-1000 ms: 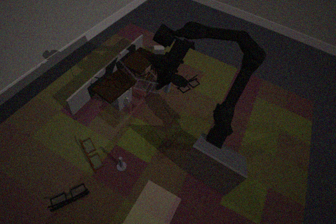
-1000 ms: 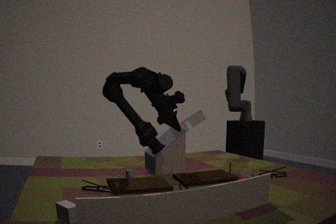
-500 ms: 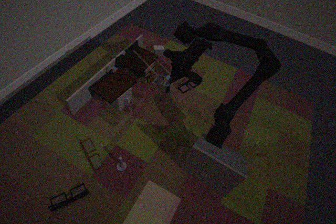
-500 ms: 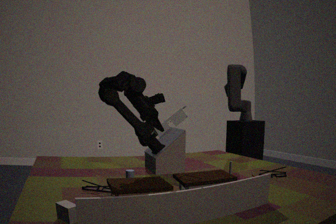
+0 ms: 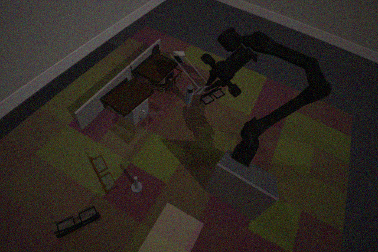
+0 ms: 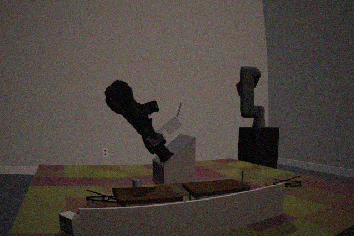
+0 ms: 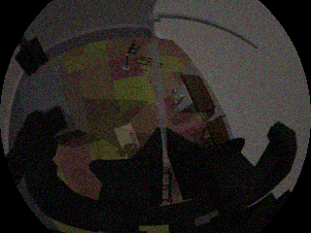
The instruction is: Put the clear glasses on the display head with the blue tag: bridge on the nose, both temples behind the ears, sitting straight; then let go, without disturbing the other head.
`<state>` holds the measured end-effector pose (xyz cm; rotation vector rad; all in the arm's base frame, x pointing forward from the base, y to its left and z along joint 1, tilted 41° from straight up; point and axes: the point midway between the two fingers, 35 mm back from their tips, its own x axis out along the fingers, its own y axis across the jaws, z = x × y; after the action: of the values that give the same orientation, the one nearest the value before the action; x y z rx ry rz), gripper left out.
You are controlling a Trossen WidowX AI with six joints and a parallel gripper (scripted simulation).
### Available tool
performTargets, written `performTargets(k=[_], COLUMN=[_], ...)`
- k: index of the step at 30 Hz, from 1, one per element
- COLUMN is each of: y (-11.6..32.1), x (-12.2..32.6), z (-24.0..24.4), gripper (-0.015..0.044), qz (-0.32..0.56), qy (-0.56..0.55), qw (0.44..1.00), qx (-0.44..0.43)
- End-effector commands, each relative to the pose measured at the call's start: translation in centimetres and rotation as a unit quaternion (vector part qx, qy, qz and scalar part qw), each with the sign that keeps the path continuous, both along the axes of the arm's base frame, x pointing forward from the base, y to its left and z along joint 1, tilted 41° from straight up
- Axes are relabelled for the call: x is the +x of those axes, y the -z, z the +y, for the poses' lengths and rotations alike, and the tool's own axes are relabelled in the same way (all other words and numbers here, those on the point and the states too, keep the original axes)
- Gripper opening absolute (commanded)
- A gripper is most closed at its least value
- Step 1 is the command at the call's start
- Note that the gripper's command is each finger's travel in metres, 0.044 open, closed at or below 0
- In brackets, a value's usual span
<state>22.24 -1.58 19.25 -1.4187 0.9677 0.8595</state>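
My gripper [image 5: 209, 82] [image 6: 162, 135] is shut on the clear glasses [image 5: 198, 88] [image 6: 172, 125] [image 7: 157, 83] and holds them raised, tilted, with the temples spread. They are in front of the far display head [image 5: 155, 65] [image 6: 145, 194], not on it. The near display head [image 5: 126, 97] [image 6: 215, 187] [image 7: 198, 91] stands beside it; both have flat brown tops. The near head's pale face shows in the top view and wears no clear glasses. Thin frame-like lines cross the far head's face. I cannot make out which head has the blue tag.
A long pale panel [image 5: 116, 85] [image 6: 182, 219] stands behind the heads. A bluish cylinder [image 5: 189, 92] [image 6: 136, 182] and dark glasses [image 5: 207, 99] are near the held glasses. Amber glasses [image 5: 99, 172], black glasses [image 5: 77, 223] and a small round-based post [image 5: 136, 186] are at the lower left.
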Motion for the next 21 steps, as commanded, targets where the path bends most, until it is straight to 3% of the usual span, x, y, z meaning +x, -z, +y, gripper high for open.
performTargets(k=[1,21], y=[-0.4,-1.5], x=[-1.1,-6.5], z=[-0.5,-3.2], gripper=[0.0000,0.0000], qz=[-0.014,-0.082], qy=[-0.023,-0.152], qw=[1.000,0.975], qx=[-0.012,-0.143])
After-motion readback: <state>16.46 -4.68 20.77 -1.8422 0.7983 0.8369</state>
